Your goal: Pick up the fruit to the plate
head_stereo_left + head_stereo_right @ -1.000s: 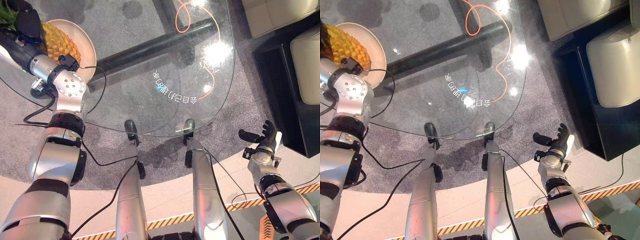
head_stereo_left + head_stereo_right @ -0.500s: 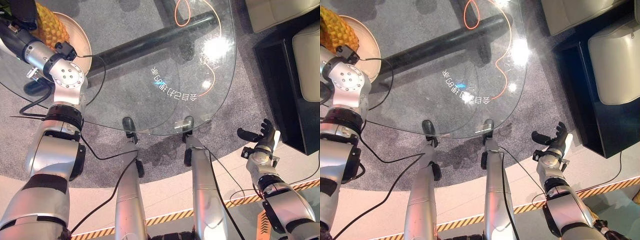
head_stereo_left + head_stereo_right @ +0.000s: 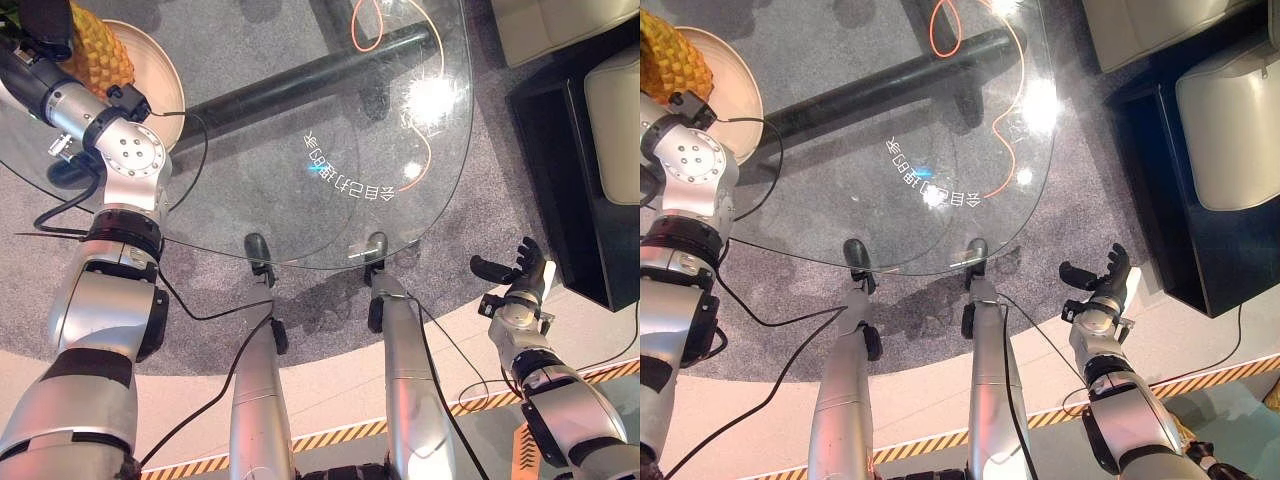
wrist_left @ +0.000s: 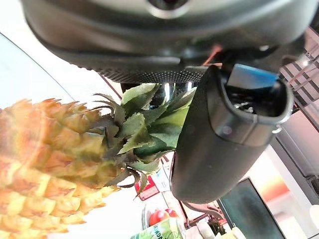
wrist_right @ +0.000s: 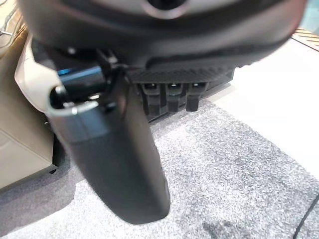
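While the pineapple now rests over the plate | left hand on its crown, grip unclear | right hand idle, fingers spread | release seems next

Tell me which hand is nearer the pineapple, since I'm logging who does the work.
Left. The left hand is right at the pineapple over the plate on the glass table. The right hand hangs open off the table's right side, above the carpet.
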`<state>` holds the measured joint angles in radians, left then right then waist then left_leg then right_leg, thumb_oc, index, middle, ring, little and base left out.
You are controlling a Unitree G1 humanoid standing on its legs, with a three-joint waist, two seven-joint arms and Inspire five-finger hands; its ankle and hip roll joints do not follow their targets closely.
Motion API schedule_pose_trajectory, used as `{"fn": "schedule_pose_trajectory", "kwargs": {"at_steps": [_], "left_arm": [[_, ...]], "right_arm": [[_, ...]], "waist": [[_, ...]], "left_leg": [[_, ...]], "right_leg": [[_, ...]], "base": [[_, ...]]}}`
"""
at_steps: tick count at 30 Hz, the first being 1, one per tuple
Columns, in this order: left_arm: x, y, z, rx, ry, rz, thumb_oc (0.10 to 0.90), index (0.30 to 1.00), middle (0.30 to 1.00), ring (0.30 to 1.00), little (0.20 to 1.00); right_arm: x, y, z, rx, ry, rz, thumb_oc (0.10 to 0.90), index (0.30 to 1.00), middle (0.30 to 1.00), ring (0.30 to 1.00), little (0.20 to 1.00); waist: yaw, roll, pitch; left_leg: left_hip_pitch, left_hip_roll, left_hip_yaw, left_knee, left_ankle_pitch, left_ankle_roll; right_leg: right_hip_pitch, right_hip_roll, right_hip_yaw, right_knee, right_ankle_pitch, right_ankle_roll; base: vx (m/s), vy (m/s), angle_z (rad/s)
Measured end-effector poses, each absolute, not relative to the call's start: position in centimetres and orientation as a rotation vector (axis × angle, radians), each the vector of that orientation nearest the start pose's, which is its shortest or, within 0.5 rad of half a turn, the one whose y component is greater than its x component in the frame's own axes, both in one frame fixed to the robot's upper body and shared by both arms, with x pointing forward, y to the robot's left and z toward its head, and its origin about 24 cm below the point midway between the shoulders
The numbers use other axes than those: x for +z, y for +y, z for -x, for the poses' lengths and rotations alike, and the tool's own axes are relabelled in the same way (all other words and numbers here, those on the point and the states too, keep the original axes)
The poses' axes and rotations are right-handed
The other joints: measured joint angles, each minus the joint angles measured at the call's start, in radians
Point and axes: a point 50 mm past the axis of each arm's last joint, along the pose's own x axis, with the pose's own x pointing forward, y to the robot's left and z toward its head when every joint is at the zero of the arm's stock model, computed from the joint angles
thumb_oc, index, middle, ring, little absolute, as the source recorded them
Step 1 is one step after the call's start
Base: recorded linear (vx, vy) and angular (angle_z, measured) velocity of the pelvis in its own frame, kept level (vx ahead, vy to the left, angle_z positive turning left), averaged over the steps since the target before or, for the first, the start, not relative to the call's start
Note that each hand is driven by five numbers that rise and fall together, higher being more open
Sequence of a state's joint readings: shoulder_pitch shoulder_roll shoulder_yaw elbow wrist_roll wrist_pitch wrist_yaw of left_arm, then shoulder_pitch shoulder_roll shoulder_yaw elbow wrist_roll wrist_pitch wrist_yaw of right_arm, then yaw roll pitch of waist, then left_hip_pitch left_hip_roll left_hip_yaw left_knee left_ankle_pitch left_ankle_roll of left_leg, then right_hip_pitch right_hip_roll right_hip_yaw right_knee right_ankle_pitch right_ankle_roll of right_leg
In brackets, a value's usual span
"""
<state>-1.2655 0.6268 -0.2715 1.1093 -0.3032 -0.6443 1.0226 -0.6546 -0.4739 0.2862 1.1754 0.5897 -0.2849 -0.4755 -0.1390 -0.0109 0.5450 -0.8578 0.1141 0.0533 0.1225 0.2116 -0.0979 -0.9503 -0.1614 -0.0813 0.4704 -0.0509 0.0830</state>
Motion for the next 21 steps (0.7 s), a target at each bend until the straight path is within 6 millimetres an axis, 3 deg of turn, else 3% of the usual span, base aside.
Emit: {"fn": "schedule_pose_trajectory", "kwargs": {"at_steps": [7, 10, 12, 18, 19, 21], "left_arm": [[30.7, 26.9, -36.1, 0.960, -0.949, 0.024, 0.484, 0.629, 0.629, 0.629, 0.584], [30.2, 26.9, -36.1, 0.935, -0.955, 0.018, 0.520, 0.660, 0.660, 0.660, 0.620], [29.9, 26.9, -36.1, 0.927, -0.954, 0.015, 0.594, 0.724, 0.724, 0.724, 0.694], [28.8, 27.1, -36.0, 0.913, -0.936, -0.001, 0.715, 0.827, 0.827, 0.827, 0.815], [28.7, 27.1, -36.0, 0.912, -0.934, -0.003, 0.800, 0.900, 0.900, 0.900, 0.900], [28.5, 27.1, -35.9, 0.904, -0.937, -0.004, 0.800, 0.900, 0.900, 0.900, 0.900]], "right_arm": [[3.5, -28.6, -33.2, -0.662, 0.180, 0.119, 0.800, 0.900, 0.900, 0.900, 0.900], [3.5, -28.6, -33.2, -0.664, 0.179, 0.119, 0.800, 0.900, 0.900, 0.900, 0.900], [3.5, -28.7, -33.2, -0.664, 0.180, 0.119, 0.800, 0.900, 0.900, 0.900, 0.900], [3.6, -28.5, -33.2, -0.662, 0.172, 0.115, 0.800, 0.900, 0.900, 0.900, 0.900], [3.6, -28.5, -33.2, -0.662, 0.172, 0.115, 0.800, 0.900, 0.900, 0.900, 0.900], [3.5, -28.4, -33.2, -0.662, 0.172, 0.113, 0.800, 0.900, 0.900, 0.900, 0.900]], "waist": [[0.007, 0.000, 0.000], [0.014, 0.000, 0.000], [0.022, 0.000, 0.000], [0.031, 0.000, 0.000], [0.031, 0.000, 0.000], [0.031, 0.000, 0.000]], "left_leg": [[0.000, 0.000, -0.001, 0.000, 0.000, 0.000], [0.000, 0.000, -0.002, 0.000, 0.000, 0.000], [0.000, 0.000, -0.004, 0.000, 0.000, 0.000], [0.000, 0.000, -0.011, 0.000, 0.001, -0.001], [0.000, 0.000, -0.011, 0.000, 0.001, -0.001], [0.000, 0.000, -0.012, 0.000, 0.001, -0.001]], "right_leg": [[0.000, 0.000, -0.001, 0.000, 0.000, 0.000], [0.001, 0.000, -0.001, 0.000, 0.000, 0.000], [0.001, 0.000, -0.002, 0.000, 0.000, 0.000], [0.008, -0.001, -0.012, -0.001, 0.000, 0.000], [0.009, -0.002, -0.013, -0.001, 0.000, 0.000], [0.009, -0.002, -0.014, -0.001, 0.000, 0.000]], "base": [[0.00, 0.000, 0.00], [0.00, 0.000, 0.00], [0.00, 0.000, 0.00], [-0.02, -0.007, 0.02], [0.00, 0.000, 0.00], [0.00, 0.000, 0.00]]}}
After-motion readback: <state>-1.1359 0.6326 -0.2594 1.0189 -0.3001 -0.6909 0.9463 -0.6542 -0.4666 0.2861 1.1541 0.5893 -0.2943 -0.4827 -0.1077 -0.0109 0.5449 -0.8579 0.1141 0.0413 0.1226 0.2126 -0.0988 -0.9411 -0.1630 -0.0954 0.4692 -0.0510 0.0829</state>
